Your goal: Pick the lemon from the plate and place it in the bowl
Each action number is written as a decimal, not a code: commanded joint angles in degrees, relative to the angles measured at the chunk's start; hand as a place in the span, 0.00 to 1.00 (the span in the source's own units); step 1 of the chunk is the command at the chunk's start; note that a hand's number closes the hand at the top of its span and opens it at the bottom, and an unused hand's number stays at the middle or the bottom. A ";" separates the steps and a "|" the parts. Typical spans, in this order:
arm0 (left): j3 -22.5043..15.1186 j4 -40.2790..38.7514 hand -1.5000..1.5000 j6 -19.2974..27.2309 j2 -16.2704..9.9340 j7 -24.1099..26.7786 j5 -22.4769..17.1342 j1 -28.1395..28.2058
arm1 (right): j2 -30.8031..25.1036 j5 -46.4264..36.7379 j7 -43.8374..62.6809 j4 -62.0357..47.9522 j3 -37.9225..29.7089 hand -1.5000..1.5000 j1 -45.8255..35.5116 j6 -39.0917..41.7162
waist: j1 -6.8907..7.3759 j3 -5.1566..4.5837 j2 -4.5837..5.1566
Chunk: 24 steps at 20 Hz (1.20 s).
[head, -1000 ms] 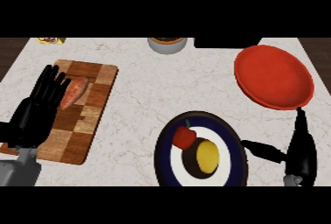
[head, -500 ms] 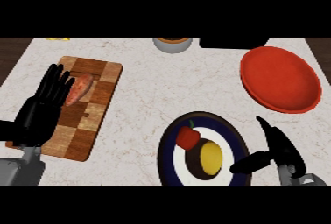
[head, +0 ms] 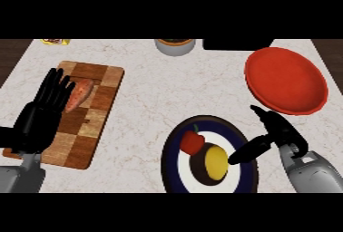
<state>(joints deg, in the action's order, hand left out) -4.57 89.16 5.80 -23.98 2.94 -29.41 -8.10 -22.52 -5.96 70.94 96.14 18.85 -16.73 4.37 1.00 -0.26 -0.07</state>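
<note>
Since half a second ago we see the right robot hand (head: 280, 132) has edged in over the rim of the dark-rimmed plate (head: 175, 147), its thumb now stretched toward the lemon (head: 216, 161), fingers spread and holding nothing. That lemon sits on the plate just beside a red pepper (head: 192, 142). We see the red bowl (head: 286, 80) on the desk (head: 167, 86) beyond the plate. Our left robot hand (head: 41, 116) rests open, fingers up, over the wooden cutting board (head: 90, 111).
</note>
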 commanded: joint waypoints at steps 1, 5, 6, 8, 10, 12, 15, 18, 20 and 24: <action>0.10 0.58 0.50 1.34 0.69 -1.37 0.48 -0.34 | 2.43 1.38 14.25 -0.52 1.39 0.00 -2.63 1.02 | -0.83 0.10 -0.14; 1.03 -0.60 0.50 -1.40 0.37 1.44 0.35 2.12 | 5.43 -1.82 14.28 -1.62 5.50 0.00 -1.90 -1.97 | -0.72 0.04 -0.20; 0.95 1.63 0.50 0.13 -0.33 -1.47 0.47 1.17 | 3.83 -0.48 14.28 -1.18 3.63 0.00 -2.10 -0.68 | -0.94 0.08 -0.33; 1.51 0.86 0.50 0.69 -0.28 -2.41 0.47 -0.49 | 5.20 -3.35 14.29 -1.02 5.73 0.00 -0.77 -2.68 | -1.27 0.10 -0.26; 1.32 -0.42 0.50 -1.37 1.28 2.26 0.89 2.95 | 4.26 -6.78 14.28 -0.79 5.60 0.00 -1.32 -3.52 | -1.00 0.08 -0.19; 2.29 4.56 0.50 0.78 -1.52 -4.10 0.22 0.67 | 6.00 -10.50 14.28 0.24 7.85 0.00 -0.97 -4.73 | -0.84 0.13 -0.44; 1.24 2.66 0.50 1.08 0.43 -3.72 1.08 -0.01 | 7.60 -13.58 14.28 2.89 9.74 0.00 2.89 -4.82 | -1.50 0.13 -0.32; 0.96 2.14 0.50 0.27 1.86 -1.34 1.94 0.68 | 7.43 -15.76 13.71 2.70 9.55 0.00 3.88 -3.32 | -1.34 0.20 -0.11; 1.98 2.50 0.50 -0.68 1.87 -0.86 1.08 1.81 | 9.21 -17.50 12.89 1.03 9.03 0.00 3.62 -3.84 | -1.00 0.20 -0.05; 1.72 1.75 0.50 -0.77 2.27 -0.45 2.83 2.77 | 10.98 -18.91 12.09 2.31 9.47 0.00 5.97 -2.64 | -1.21 0.21 -0.05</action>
<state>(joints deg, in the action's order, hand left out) -2.07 91.19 4.73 -22.94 1.33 -28.42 -6.41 -13.73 -23.08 70.49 96.57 27.48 -11.66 1.25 -0.06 -0.07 -0.14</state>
